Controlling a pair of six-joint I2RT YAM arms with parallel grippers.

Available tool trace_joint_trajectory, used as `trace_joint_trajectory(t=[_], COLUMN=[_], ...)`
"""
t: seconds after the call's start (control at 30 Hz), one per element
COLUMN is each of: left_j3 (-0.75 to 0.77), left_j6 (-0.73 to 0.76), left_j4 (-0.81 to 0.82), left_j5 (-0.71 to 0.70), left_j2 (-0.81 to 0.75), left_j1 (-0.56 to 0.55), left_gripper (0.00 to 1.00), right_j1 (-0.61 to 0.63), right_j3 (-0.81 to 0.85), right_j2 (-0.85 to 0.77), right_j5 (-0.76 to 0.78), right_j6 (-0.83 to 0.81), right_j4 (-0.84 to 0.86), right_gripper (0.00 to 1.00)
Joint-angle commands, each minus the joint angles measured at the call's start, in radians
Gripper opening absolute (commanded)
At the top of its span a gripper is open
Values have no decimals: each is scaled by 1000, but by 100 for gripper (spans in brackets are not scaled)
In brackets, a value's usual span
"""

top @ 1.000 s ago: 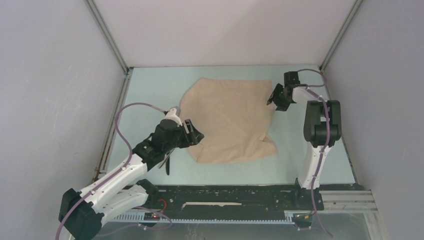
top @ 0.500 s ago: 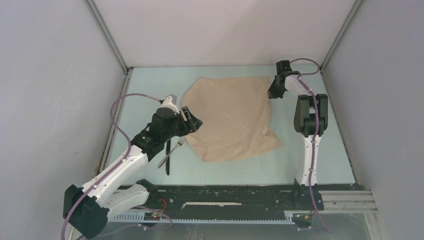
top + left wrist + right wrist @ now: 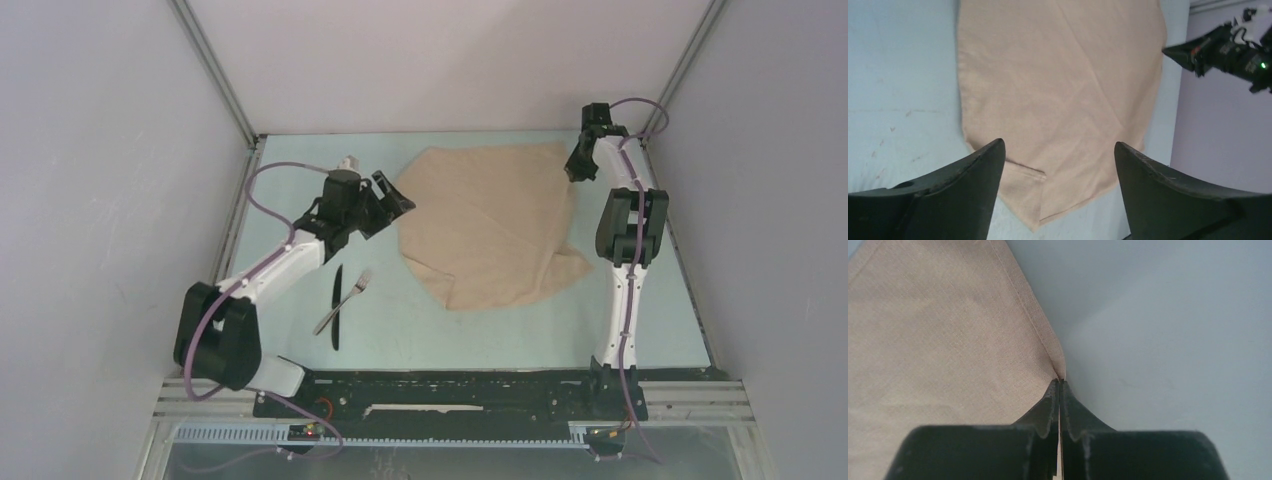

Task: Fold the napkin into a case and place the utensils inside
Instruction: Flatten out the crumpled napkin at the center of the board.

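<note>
On the worktop: the napkin [image 3: 490, 225] is spread mostly flat toward the far right of the worktop [image 3: 480, 335], with a loose fold left at its near corner. No case has been formed yet.
Beside the napkin: the knife [image 3: 337, 290] and the fork [image 3: 354, 290] are seen crossed on the bare surface to its near left, clear of the cloth.
Change in the cloth: over the last second it has been dragged toward the far right corner and drawn out flatter.
Change in the arms: the left arm has been moved a little farther back beside the napkin's left side, so the knife and fork it had partly covered are now fully exposed.
Meaning for the task: the spreading is judged nearly done. Folding has not been started, and the knife and fork lie untouched.
Right gripper [image 3: 575, 172]: its jaws, spread a second ago, are now pressed together on the far-right corner of the napkin, with a sliver of hem pinched between the tips.
Left gripper [image 3: 400, 197]: its jaws are spread wide and nothing is held. They are poised at the left side of the napkin, and the cloth is not touched.
</note>
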Motion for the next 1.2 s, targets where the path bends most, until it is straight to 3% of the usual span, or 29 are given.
trace_joint_trajectory(t=[0.0, 0.07, 0.17, 0.23, 0.37, 0.47, 0.63, 0.87, 1.0, 1.17], left_j3=[144, 207, 357, 440, 551, 610, 710, 746, 821, 927], left_j6=[6, 16, 35, 39, -14, -66, -145, -366, -428, -365], left_j4=[28, 25, 21, 19, 71, 123, 221, 685, 858, 869], left_j5=[-75, -112, -52, -50, -16, 13, 75, 249, 285, 295], left_j2=[120, 221, 397, 499, 668, 757, 884, 1020, 1083, 1106], left_j1=[25, 46, 89, 103, 120, 131, 135, 145, 166, 200], left_gripper=[89, 95, 100, 100, 100, 100, 100, 93, 83, 69], right_j1=[-33, -28, -13, -11, -20, -49, -76, -77, -74, -65], right_j3=[36, 61, 15, -143, -597, -816, -947, -1023, -1048, -1086], right_j2=[-5, -20, -98, -237, -547, -730, -913, -1012, -1024, -1055], right_j5=[53, 56, 30, -73, -280, -356, -342, -359, -395, -420], right_j6=[-97, -124, -140, -132, -84, -59, -59, -49, -31, -21], right_j4=[-59, -107, -167, -129, 153, 254, 252, 281, 292, 286], right_gripper=[5, 28, 59, 67, 80, 82, 80, 79, 78, 77])
